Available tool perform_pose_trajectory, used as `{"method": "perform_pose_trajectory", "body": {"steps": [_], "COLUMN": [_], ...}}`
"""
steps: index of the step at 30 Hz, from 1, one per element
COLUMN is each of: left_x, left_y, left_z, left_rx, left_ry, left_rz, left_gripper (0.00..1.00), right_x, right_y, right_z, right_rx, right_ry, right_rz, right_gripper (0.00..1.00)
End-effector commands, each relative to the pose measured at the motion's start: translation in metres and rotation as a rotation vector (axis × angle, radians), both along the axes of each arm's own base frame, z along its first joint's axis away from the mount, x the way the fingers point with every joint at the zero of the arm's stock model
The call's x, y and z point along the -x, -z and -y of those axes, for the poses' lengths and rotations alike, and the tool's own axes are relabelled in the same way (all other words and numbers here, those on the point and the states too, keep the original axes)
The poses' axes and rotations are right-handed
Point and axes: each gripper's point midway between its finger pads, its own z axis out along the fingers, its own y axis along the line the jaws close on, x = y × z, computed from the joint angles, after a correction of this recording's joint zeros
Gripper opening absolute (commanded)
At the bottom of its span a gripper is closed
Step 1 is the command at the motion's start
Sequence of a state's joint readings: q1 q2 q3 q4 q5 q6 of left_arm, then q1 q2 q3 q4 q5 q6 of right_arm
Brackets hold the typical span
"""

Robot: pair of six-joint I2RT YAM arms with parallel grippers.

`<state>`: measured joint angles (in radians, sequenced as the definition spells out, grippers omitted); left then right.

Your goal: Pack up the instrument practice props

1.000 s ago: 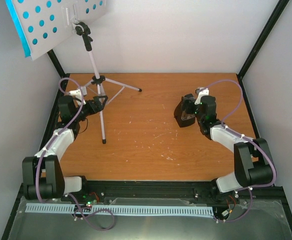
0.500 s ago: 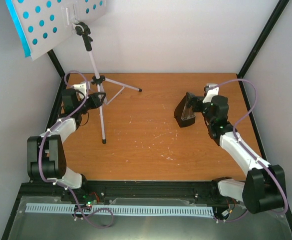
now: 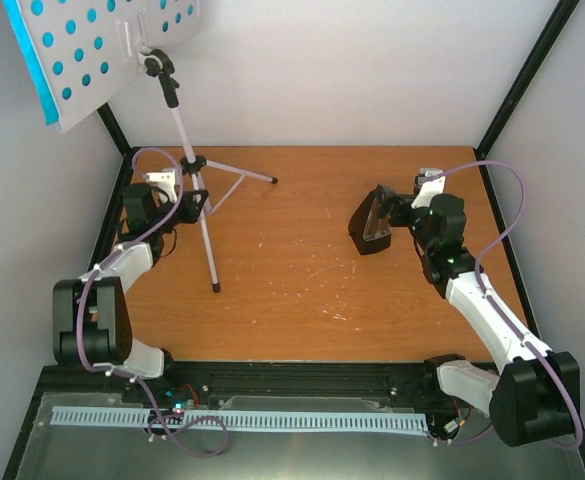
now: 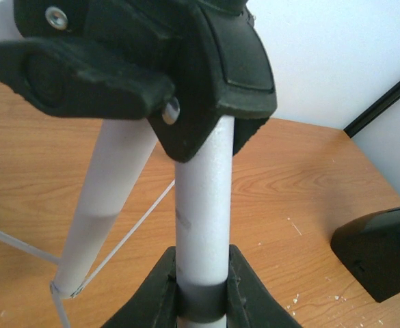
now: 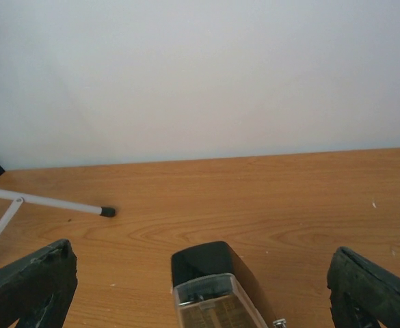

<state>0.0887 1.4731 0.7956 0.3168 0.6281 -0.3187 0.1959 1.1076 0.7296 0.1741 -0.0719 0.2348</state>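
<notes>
Music stand (image 3: 194, 165) is up on its tripod legs near the table's (image 3: 302, 290) back left corner, way taller than anything else on there. Its hole-punched white desk (image 3: 92, 60) is tipped at the top, and the cyan pages (image 3: 27, 62) peek out along the desk's left edge and show through the holes. Left gripper (image 3: 196, 200) is clamped on the stand, and the left wrist view shows it nicely: both black fingers (image 4: 160, 290) are pressed against a white tube just below the black collar (image 4: 213, 75), one on each side. Metronome (image 3: 364, 232) sits on the table's right half, toward the back. It's a small black pyramid with its clear cover on the side toward the right arm. Right gripper (image 3: 392, 210) is spread wide with a finger either side of the metronome. From its own wrist view neither finger touches it, with a gap on both sides
</notes>
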Motion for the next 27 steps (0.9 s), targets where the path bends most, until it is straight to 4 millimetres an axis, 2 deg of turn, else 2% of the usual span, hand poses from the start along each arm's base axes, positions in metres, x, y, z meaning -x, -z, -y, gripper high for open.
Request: {"method": "perform_pose_trajectory", "body": {"steps": [1,4,9,14,16,19,22,24,25,27], "left_x": [0.018,0.032,0.054,0.068,0.069,0.064,0.064,0.063,0.064,0.067], "left_y": [-0.026,-0.016,-0.005,0.0,-0.002,0.009,0.011,0.007,0.006,0.002], "left_z": [-0.004,0.0,0.031,0.087,0.117,0.149,0.181,0.197,0.202,0.206], "left_rx": [0.02,0.046,0.125,0.211,0.217,0.191,0.188,0.187,0.188,0.192], "left_ry": [-0.045,-0.123,-0.179,-0.178,-0.146,-0.149,-0.102,-0.057,-0.033,-0.002], "left_rz": [0.048,-0.023,-0.11,-0.162,-0.178,-0.222,-0.242,-0.239,-0.242,-0.234], "left_gripper": [0.0,0.0,0.0,0.0,0.0,0.0,0.01,0.11,0.2,0.48], "right_x": [0.006,0.007,0.014,0.022,0.026,0.032,0.037,0.04,0.041,0.044], "right_y": [-0.011,-0.007,-0.001,0.006,0.007,0.005,0.002,-0.001,-0.005,-0.012], "right_z": [-0.005,-0.01,-0.017,-0.024,-0.025,-0.025,-0.026,-0.027,-0.027,-0.03], "right_rx": [-0.004,-0.001,-0.037,-0.07,-0.073,-0.072,-0.069,-0.071,-0.073,-0.082], "right_ry": [-0.045,-0.08,-0.118,-0.159,-0.169,-0.177,-0.182,-0.19,-0.195,-0.212], "right_rz": [0.027,0.007,-0.003,-0.026,-0.034,-0.034,-0.034,-0.03,-0.024,-0.013], "right_gripper": [0.98,0.98,0.98,0.98,0.98,0.98,0.98,0.98,0.98,0.98]}}
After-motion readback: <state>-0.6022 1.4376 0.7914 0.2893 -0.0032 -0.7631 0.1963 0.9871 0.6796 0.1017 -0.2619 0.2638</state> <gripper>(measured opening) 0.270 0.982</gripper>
